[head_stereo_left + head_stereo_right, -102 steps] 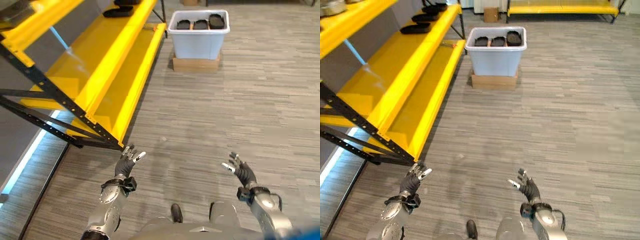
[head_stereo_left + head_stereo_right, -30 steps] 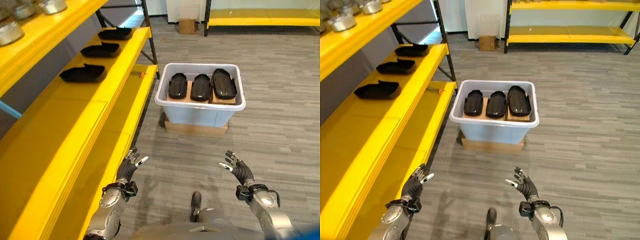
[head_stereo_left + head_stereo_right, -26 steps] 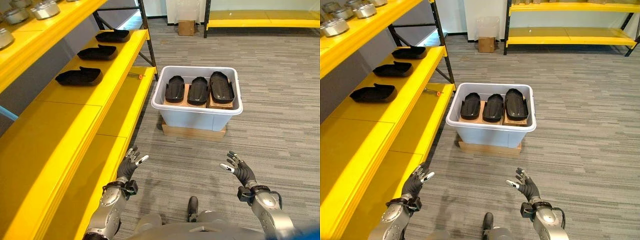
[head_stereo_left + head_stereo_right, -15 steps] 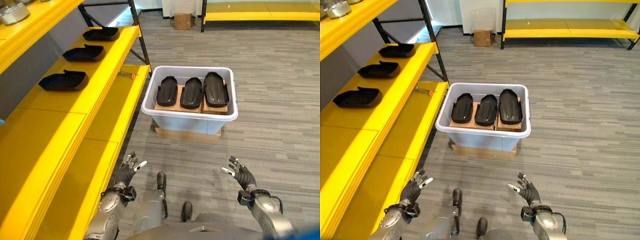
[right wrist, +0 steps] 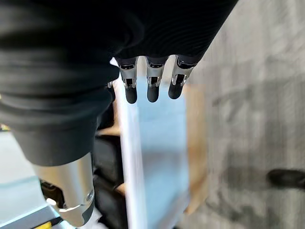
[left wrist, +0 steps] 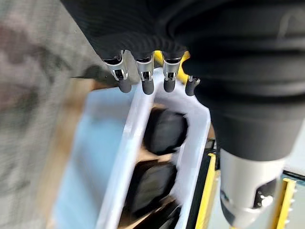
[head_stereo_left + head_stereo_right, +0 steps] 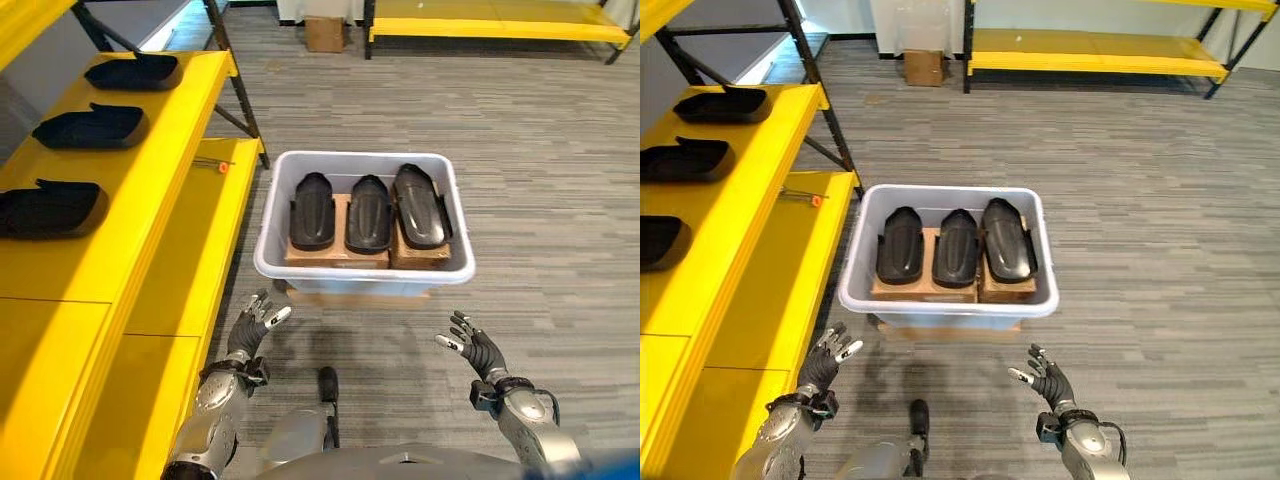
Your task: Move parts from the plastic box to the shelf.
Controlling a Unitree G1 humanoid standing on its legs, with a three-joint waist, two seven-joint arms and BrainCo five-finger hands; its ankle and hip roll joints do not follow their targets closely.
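A pale grey plastic box (image 7: 360, 284) stands on the floor just ahead of me, holding three black moulded parts (image 7: 311, 208) (image 7: 368, 212) (image 7: 418, 205) side by side on cardboard. To the left, the yellow shelf (image 7: 140, 170) carries three more black parts (image 7: 133, 72) (image 7: 88, 125) (image 7: 45, 208) in a row. My left hand (image 7: 250, 325) is open and empty, short of the box's near left corner. My right hand (image 7: 470, 347) is also open and empty, short of the near right corner. In the left wrist view, straight fingers (image 6: 143, 81) point at the box rim (image 6: 128, 157).
A lower yellow shelf level (image 7: 215, 230) runs beside the box, with a small orange-tipped tool (image 7: 222, 166) on it. A black shelf post (image 7: 235, 75) slants behind. A cardboard box (image 7: 322, 32) and another yellow rack (image 7: 480, 25) stand at the far side. Cardboard (image 7: 350, 297) lies under the box.
The camera has come closer to the box and swung right, so the box looks larger and nearer. Both hands stay open and empty in front of me.
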